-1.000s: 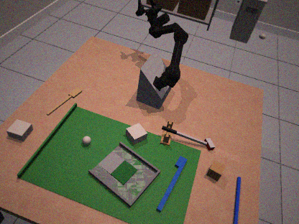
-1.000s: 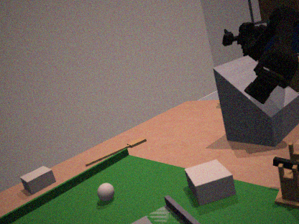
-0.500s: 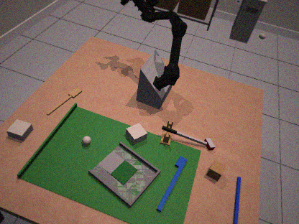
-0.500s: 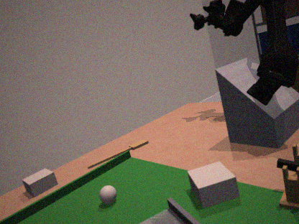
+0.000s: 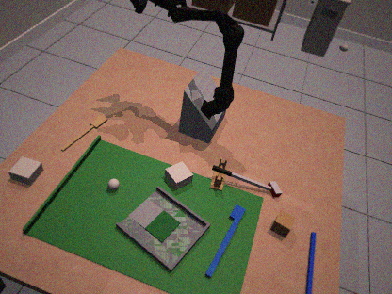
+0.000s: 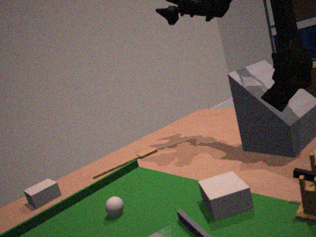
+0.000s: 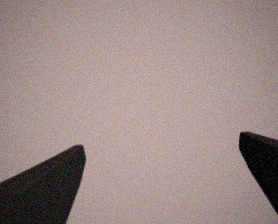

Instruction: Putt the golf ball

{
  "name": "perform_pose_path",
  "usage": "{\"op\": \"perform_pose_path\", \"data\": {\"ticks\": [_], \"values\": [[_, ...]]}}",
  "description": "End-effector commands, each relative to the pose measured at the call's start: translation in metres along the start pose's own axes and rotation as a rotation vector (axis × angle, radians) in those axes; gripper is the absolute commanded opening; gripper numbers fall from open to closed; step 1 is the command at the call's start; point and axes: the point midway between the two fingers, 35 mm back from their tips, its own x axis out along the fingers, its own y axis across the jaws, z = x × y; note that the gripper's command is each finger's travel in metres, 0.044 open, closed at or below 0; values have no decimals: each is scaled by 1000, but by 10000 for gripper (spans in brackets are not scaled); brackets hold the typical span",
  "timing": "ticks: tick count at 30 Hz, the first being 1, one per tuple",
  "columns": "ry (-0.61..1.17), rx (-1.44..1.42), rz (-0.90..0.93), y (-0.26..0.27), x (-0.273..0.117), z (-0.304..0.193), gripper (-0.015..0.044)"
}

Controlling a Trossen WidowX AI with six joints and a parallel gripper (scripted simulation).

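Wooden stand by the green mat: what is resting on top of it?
The putter lies across the wooden stand, its dark grip over the stand and its reddish head on the table to the right. How the stand cradles the grip is too small to tell.

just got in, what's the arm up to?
Nothing is in hand yet. The claw is open and empty, held high above the board and far from the play area, with only blank wall in the wrist view. The putter lies on its stand at the edge of the green mat, untouched. The ball sits on the mat, short of the ramp and raised green.
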Motion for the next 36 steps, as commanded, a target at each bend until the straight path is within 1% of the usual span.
{"op": "perform_pose_path", "data": {"ticks": [1, 5, 10, 14, 18, 22, 27, 36], "values": [[-8, -51, 135, 59, 20, 39, 440], [-19, -84, 251, 115, 30, 73, 440], [-31, -105, 390, 189, 31, 112, 440], [-42, -164, 518, 250, 23, 140, 440], [-51, -223, 650, 311, 6, 163, 440], [-63, -286, 782, 369, -20, 182, 440], [-83, -374, 951, 438, -65, 201, 440], [-132, -542, 1264, 542, -174, 218, 440]]}}
